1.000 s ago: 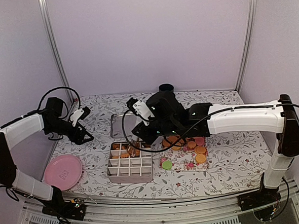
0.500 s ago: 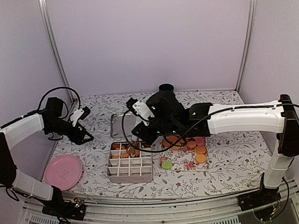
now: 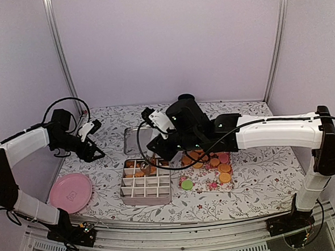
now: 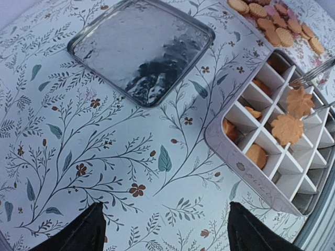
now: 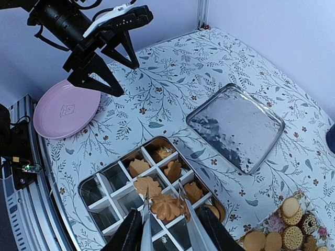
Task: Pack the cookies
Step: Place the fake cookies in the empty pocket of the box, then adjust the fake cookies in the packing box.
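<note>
Several small tan cookies (image 5: pixel 138 167), some leaf-shaped and some round, sit in the silver metal tin with white grid dividers (image 5: pixel 97 183). They fill cells in the rows farther from my bases. One more leaf lies flat across a divider near the middle.

My right tool (image 5: pixel 163 196) hangs over that tin with its thin metal tips narrow. One tip stands on either side of a tan leaf-shaped cookie (image 5: pixel 167 208) that rests on top of the dividers. I cannot tell whether the tips grip it or merely flank it.

Right of the tin, a flowered paper sheet (image 3: pixel 208 185) carries a loose pile of round orange discs and a few pink ones, with one green disc (image 3: pixel 186 184) at its near left corner. Beyond the tin lies a shiny square metal tray (image 5: pixel 235 128). A round pink plate (image 5: pixel 65 110) sits near the left front edge of the flowered tabletop (image 4: pixel 104 157).

My left tool (image 4: pixel 166 235) hovers over the tabletop left of the tin, fingers wide apart, only the floral pattern showing between them.
</note>
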Tool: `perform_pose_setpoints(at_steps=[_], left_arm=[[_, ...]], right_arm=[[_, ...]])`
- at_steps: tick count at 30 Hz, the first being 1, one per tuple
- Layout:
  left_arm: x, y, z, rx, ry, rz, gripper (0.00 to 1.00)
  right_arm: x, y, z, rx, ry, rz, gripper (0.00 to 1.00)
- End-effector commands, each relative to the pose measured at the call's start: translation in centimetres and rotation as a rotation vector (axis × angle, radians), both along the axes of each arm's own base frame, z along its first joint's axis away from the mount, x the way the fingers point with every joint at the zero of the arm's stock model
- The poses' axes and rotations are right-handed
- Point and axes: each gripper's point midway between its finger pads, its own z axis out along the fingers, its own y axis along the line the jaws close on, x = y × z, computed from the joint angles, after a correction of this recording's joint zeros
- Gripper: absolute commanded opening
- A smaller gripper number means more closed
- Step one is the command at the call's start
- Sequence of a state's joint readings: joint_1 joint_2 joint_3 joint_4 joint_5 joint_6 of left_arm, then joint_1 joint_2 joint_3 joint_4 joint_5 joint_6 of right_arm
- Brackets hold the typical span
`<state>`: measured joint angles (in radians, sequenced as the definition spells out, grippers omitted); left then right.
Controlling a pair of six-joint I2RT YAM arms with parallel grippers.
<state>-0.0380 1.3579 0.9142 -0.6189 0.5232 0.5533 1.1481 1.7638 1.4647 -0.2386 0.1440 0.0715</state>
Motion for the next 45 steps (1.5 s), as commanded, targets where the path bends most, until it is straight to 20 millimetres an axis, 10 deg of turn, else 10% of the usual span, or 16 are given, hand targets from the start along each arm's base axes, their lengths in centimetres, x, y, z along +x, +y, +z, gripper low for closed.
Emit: perform_pose_setpoints(at_steps=[1,32,45], left_arm=[[0.3,0.0,1.0,-0.011,-0.027,-0.006,0.81],[0.1,0.0,1.1,-0.009,-0.031,-0.008,0.81],[0.2,0.0,1.1,-0.01,-0.03,-0.007,0.81]], right_arm=[[-0.5,0.1,3.3,0.071,-0.038,0.021,0.37],[-0.4,0.0,1.2,-0.045,-0.089,0.051,0.35],[0.0,0.4,2.9,-0.013,-0.117,0.035,0.13]])
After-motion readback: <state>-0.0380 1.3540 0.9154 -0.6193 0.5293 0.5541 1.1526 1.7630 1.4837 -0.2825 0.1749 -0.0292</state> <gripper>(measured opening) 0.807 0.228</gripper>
